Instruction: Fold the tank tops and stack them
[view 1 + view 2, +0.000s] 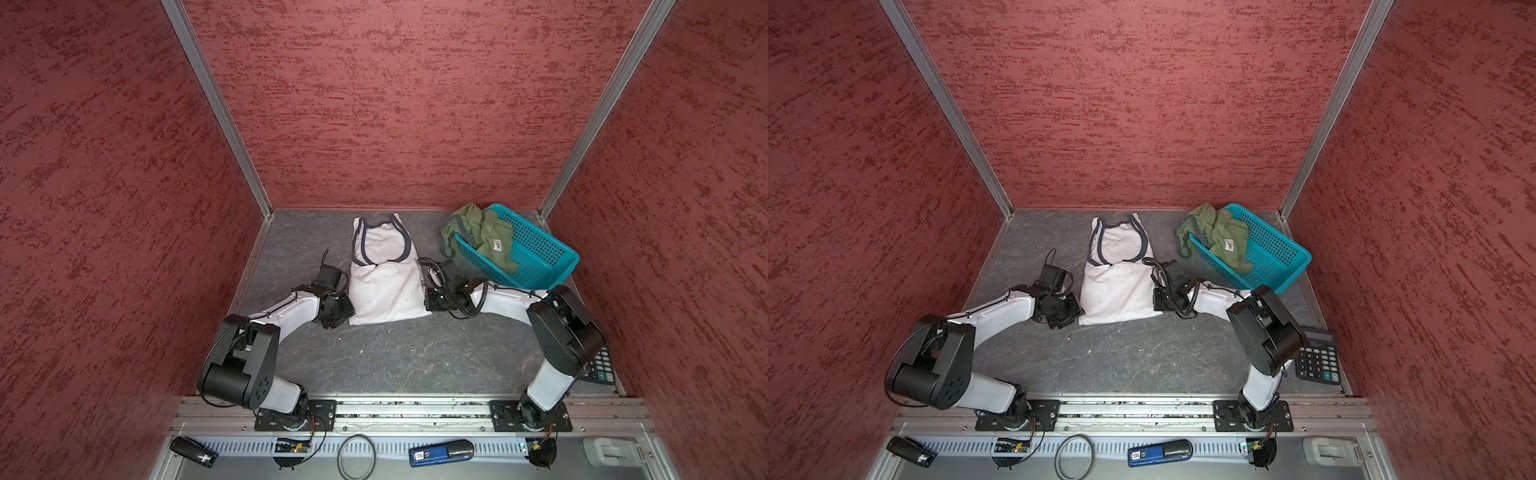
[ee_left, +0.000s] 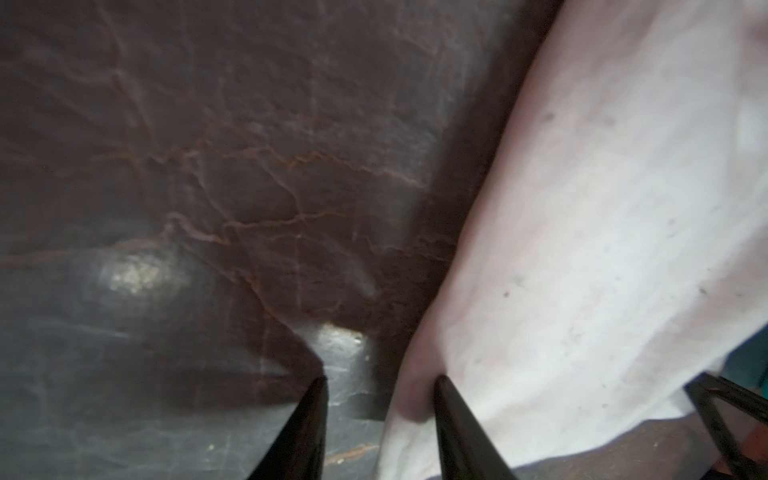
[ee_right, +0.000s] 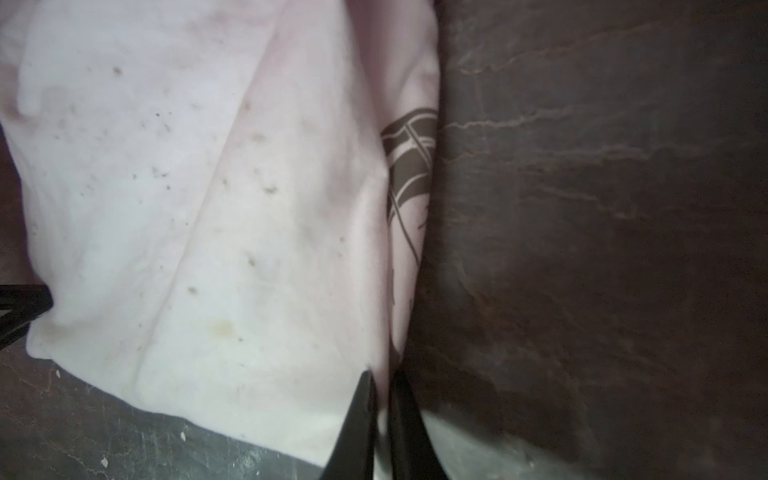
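Observation:
The white tank top (image 1: 384, 286) (image 1: 1117, 291) lies flat on the dark table, folded lengthwise, with its dark-trimmed neck toward the back wall. My left gripper (image 1: 345, 311) (image 2: 380, 380) is at its near left corner. The jaws stand apart astride the cloth edge (image 2: 415, 399), one finger on the cloth and one over the table. My right gripper (image 1: 430, 305) (image 3: 384, 374) is at the near right edge, shut on a thin fold of the white cloth (image 3: 187, 208) near a dark emblem print (image 3: 409, 166). The olive green tank top (image 1: 484, 235) (image 1: 1221, 235) lies crumpled over the basket's rim.
A teal mesh basket (image 1: 540, 257) (image 1: 1279, 257) stands at the back right, close behind my right arm. A black calculator (image 1: 1318, 357) lies at the right edge. Red walls close in three sides. A blue device (image 1: 440, 453) and a black cylinder (image 1: 193, 449) lie below the front rail.

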Motion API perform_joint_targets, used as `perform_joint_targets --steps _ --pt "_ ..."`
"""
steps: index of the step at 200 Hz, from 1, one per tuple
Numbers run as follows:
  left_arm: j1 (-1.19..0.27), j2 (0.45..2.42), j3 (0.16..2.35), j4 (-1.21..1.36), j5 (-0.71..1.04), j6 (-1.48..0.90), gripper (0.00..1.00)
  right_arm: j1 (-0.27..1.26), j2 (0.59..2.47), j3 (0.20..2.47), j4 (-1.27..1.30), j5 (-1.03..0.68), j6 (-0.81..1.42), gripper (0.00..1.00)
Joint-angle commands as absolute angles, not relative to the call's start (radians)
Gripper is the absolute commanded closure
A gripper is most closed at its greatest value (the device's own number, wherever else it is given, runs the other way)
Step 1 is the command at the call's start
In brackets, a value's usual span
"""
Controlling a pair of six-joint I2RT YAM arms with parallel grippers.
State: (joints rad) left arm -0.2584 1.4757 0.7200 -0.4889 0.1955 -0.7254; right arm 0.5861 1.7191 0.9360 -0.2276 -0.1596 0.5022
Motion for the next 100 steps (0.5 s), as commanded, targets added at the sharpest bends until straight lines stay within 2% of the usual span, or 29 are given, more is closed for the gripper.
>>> perform_joint_targets --steps 1,27,50,82,100 --pt "-0.262 1.51 0.708 -0.488 0.149 -0.747 0.65 0.594 1.653 0.902 -0.236 -0.095 0.521 0.91" --pt "-0.265 1.516 0.694 -0.477 0.152 -0.755 0.75 0.594 1.626 0.851 -0.21 -0.104 0.535 0.96" --pt "-0.27 1.51 0.693 -0.48 0.148 -0.756 0.77 0.596 1.613 0.815 -0.205 -0.097 0.554 0.97" --pt "-0.289 1.503 0.696 -0.475 0.154 -0.757 0.77 0.599 1.581 0.772 -0.193 -0.096 0.575 0.81" --pt "-0.31 1.498 0.702 -0.481 0.147 -0.761 0.75 0.601 1.569 0.766 -0.202 -0.103 0.578 0.79"
